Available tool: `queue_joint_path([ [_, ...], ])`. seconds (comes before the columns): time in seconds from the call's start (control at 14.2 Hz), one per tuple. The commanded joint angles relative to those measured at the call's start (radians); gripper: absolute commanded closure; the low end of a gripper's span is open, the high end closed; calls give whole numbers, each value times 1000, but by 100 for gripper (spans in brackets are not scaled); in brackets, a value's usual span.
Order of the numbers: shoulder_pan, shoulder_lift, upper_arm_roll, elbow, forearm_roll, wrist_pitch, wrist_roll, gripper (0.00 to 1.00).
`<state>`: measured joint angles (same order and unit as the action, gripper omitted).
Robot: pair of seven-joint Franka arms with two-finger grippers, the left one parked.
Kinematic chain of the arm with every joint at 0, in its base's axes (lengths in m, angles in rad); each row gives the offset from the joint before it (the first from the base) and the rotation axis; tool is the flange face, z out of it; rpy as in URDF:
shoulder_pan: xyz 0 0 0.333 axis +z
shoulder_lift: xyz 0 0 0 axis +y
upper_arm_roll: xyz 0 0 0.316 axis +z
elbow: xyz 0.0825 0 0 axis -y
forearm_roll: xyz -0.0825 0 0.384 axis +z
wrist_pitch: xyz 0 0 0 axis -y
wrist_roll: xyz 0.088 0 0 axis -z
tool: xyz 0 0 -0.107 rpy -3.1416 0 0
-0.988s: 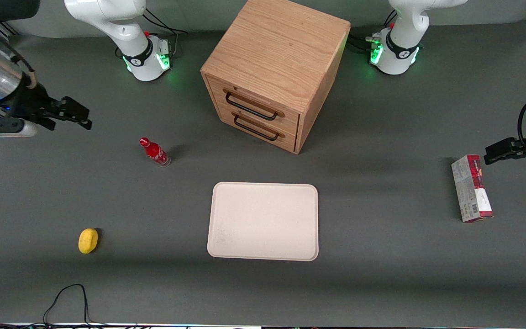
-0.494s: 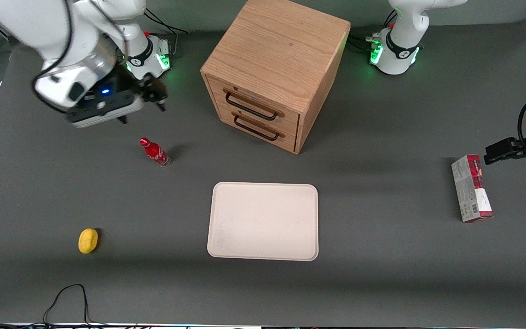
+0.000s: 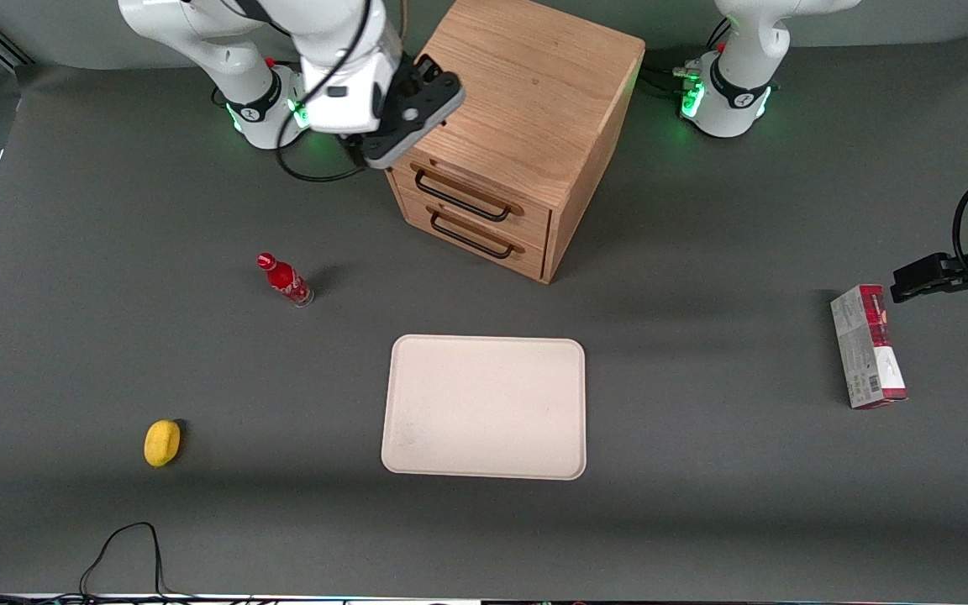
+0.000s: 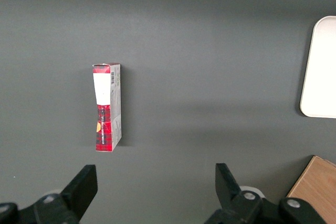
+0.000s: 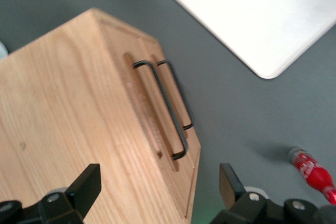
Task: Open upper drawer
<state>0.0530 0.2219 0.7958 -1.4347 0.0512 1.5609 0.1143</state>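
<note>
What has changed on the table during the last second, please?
Only the gripper moved: it swung from the working arm's end of the table to above the cabinet's top front corner, fingers open, holding nothing. Both drawers are still shut; bottle, lemon, tray and box stayed.

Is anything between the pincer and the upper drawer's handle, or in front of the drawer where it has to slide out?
Nothing visible. The pincer hangs open above the cabinet's top front edge, over the upper drawer. The table in front of the drawer is bare up to the tray.
</note>
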Motion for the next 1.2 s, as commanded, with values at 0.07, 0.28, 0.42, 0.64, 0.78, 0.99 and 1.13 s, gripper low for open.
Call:
queue_joint_path([
  [0.07,-7,138,13,42,30,-50,-212,0],
  [0.28,-10,198,8,22,24,-32,-295,0],
  [0.42,-9,235,8,17,12,-6,-297,0],
  [0.64,-5,240,7,-68,-22,102,-308,0],
  [0.78,-5,241,7,-116,-74,158,-308,0],
  [0.99,-5,243,7,-148,-85,203,-308,0],
  [1.13,-5,243,7,-159,-87,215,-308,0],
])
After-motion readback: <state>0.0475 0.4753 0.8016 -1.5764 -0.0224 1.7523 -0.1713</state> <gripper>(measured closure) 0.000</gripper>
